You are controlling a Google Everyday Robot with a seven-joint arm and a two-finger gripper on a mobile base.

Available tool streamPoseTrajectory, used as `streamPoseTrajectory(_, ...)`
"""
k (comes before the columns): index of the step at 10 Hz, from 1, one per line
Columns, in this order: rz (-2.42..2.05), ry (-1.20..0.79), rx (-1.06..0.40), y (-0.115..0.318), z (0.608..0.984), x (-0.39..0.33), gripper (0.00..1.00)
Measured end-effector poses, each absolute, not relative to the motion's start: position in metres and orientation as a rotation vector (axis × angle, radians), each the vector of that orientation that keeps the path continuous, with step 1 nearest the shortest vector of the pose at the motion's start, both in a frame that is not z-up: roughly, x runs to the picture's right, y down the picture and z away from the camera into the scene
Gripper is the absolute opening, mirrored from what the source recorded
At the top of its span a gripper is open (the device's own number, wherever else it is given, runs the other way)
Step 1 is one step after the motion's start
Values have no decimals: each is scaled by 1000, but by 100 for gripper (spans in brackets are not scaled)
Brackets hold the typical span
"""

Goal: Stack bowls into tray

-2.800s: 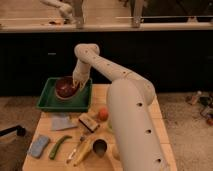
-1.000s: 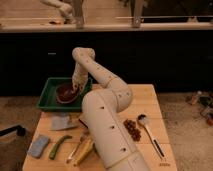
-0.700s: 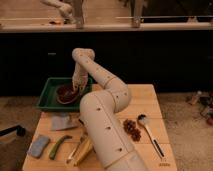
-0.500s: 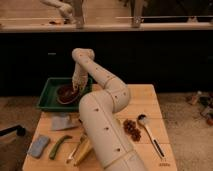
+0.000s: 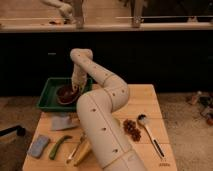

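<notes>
A glossy dark reddish-brown bowl (image 5: 65, 94) sits inside the green tray (image 5: 47, 98) at the back left corner of the wooden table. My gripper (image 5: 76, 89) reaches down into the tray and is shut on the bowl's right rim. The wrist hides part of that rim. My white arm rises from the bottom of the view, bends at an elbow over the table and curves back down to the tray.
On the table's left front lie a grey packet (image 5: 62, 121), a blue sponge (image 5: 39, 145), a green item (image 5: 59, 146) and a yellow item (image 5: 83, 150). Dark dried fruit (image 5: 131, 129) and a spoon (image 5: 148, 132) lie on the right. A dark counter front stands behind.
The arm's elbow has swung from the right to over the table's middle. The gripper and bowl have moved down into the tray.
</notes>
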State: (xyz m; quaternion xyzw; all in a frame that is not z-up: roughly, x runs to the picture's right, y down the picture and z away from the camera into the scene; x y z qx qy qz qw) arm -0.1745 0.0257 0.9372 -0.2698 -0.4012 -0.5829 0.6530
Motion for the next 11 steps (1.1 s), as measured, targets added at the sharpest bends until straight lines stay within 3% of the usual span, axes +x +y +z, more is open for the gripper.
streamPoseTrajectory(5,-1329,-892,-621,23,936,-174,3)
streamPoseTrajectory(11,-1330,-893,-620,23,936,-175,64)
